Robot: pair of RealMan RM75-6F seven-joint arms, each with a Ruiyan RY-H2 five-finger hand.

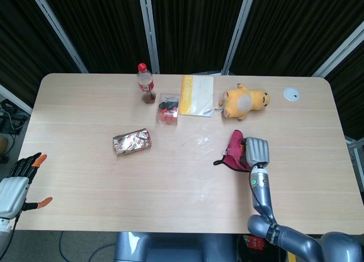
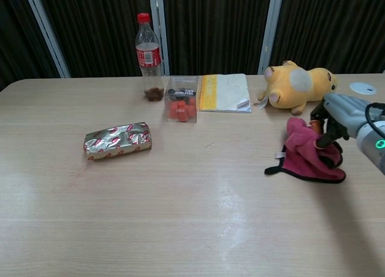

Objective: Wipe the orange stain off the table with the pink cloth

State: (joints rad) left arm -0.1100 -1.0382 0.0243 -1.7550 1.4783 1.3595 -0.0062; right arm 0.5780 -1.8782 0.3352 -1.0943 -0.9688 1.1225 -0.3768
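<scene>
The right hand (image 2: 337, 118) is gripping the pink cloth (image 2: 305, 152), its fingers curling into the bunched fabric while the lower edge of the cloth is dragging on the tabletop (image 1: 85, 108) just below and to the left of the hand. Just beyond the hand, a yellow plush toy (image 1: 244, 101) is lying on its side, and past that a small white disc (image 1: 292, 93) is sitting near the far right corner. Further to the hand's left, a yellow-edged booklet (image 1: 197, 95), a clear box of red pieces (image 1: 168, 108) and a cola bottle (image 1: 146, 83) are lining the far side, with a foil-wrapped packet (image 1: 132, 142) well apart toward the middle left. The left hand (image 1: 17, 185) is hanging off the near left corner, fingers spread and holding nothing. No orange stain is plainly showing; only a faint pale smear (image 1: 200, 141) is glinting on the wood just left of the cloth, so whether that is the spot I cannot tell. Judging by this, the wiping step is in hand, and the next move is calling for pressing the cloth flat and sweeping it leftward over that smear.
</scene>
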